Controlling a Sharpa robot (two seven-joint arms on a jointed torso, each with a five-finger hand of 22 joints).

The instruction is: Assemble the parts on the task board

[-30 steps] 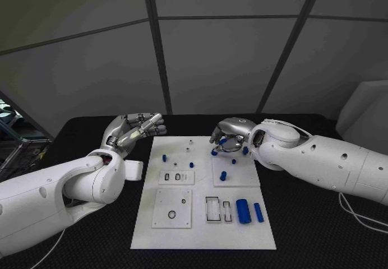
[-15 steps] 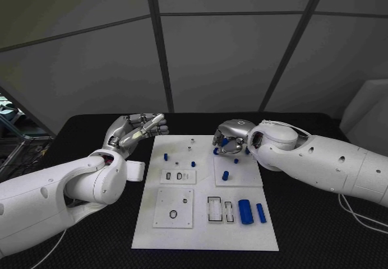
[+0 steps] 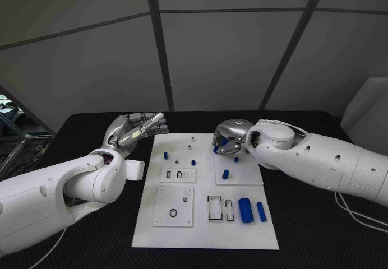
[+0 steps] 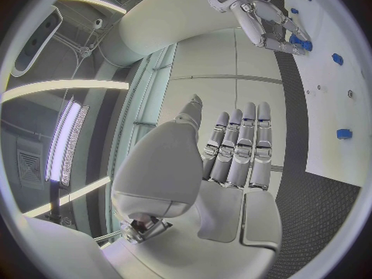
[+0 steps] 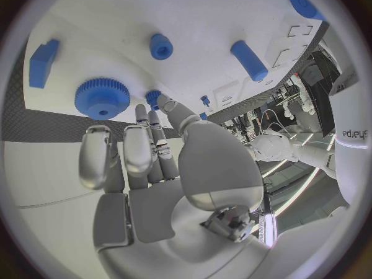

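The right hand (image 3: 229,140) hovers over the board (image 3: 202,235) near the far worktop edge; its fingers (image 5: 147,133) touch a small blue part (image 5: 154,98), probably to seat it. The left hand (image 3: 135,129) waits beside, open and empty.

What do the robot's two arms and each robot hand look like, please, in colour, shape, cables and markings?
Both arms are bulky, rounded shells of glossy white with small dark holes. The left robot hand and right robot hand are silver metal with segmented fingers. A thin white cable loops over the right arm's wrist, and dark lettering marks that arm's white shell.
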